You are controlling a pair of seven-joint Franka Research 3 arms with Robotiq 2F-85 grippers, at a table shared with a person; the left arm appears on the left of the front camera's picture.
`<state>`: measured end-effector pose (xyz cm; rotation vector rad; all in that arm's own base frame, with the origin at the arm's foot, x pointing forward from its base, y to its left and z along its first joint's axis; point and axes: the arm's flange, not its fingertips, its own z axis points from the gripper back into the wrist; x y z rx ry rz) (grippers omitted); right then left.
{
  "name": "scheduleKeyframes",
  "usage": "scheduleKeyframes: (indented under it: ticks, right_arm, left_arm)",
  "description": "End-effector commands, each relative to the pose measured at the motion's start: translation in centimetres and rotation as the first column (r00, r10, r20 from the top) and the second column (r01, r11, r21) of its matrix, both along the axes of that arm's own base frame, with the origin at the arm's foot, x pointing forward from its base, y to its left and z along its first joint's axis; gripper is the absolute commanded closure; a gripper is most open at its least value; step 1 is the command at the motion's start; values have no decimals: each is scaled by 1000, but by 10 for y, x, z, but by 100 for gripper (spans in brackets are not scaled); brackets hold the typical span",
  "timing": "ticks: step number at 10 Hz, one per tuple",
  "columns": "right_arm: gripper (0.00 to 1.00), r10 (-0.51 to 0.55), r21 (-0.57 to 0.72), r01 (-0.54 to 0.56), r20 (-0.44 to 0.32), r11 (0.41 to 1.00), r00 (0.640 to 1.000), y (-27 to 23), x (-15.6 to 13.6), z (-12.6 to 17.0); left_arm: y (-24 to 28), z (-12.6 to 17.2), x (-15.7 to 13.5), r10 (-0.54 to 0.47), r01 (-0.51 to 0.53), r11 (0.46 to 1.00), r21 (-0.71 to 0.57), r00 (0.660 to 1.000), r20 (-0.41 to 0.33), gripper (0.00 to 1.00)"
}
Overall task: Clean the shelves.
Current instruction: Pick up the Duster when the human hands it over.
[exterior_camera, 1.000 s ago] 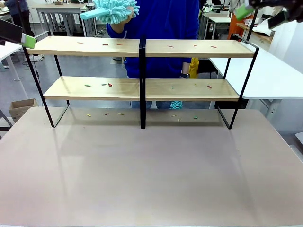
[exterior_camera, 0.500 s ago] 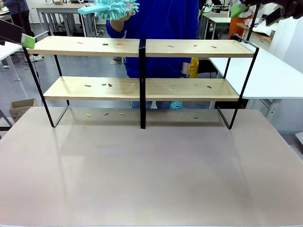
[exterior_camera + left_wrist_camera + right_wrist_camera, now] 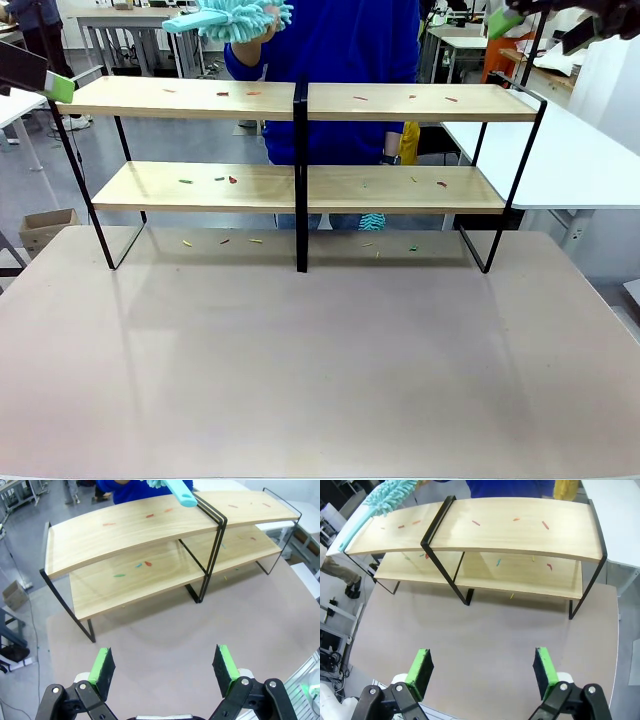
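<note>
The shelves [image 3: 400,102] are four light-wood boards, two in each of two thin black frames side by side, standing on the far half of the table, also seen in the wrist views [image 3: 125,530] [image 3: 520,530]. Small coloured scraps [image 3: 232,179] lie on all the boards and on the table beneath. Behind the rack, a person in blue holds a teal fluffy duster [image 3: 238,17] [image 3: 390,495] above the upper left board; its handle [image 3: 180,492] points my way. My left gripper [image 3: 162,662] hovers high above the table's left front, open and holding nothing. My right gripper [image 3: 482,662] [image 3: 545,28] is high at the right, open too.
The grey-brown tabletop [image 3: 320,360] stretches in front of the rack. A white table [image 3: 570,160] stands to the right. A cardboard box [image 3: 45,225] sits on the floor at the left. Other desks stand far behind.
The person has lifted the duster slightly and turned its handle. My right gripper has drifted a little to the left. The left gripper has not moved.
</note>
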<state>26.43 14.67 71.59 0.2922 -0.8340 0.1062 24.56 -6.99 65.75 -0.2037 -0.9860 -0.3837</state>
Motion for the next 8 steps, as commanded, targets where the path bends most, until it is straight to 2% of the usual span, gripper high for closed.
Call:
scheduleKeyframes:
  ticks: [1,3,5,8]
  right_arm:
    - [0,1,-7,-1,11,1000,1000,0,-8,-9]
    - [0,-13,-3,13,52,1000,999,-2,-29,-22]
    - [0,-29,23,27,113,999,993,-6,-35,-34]
    - [0,57,32,-59,62,998,996,-3,-28,-49]
  left_arm:
    - [1,-1,0,2,-2,1000,-3,1000,-7,0]
    - [1,-1,0,2,-2,1000,-3,1000,-7,0]
    - [1,-1,0,2,-2,1000,-3,1000,-7,0]
    - [1,-1,0,2,-2,1000,-3,1000,-7,0]
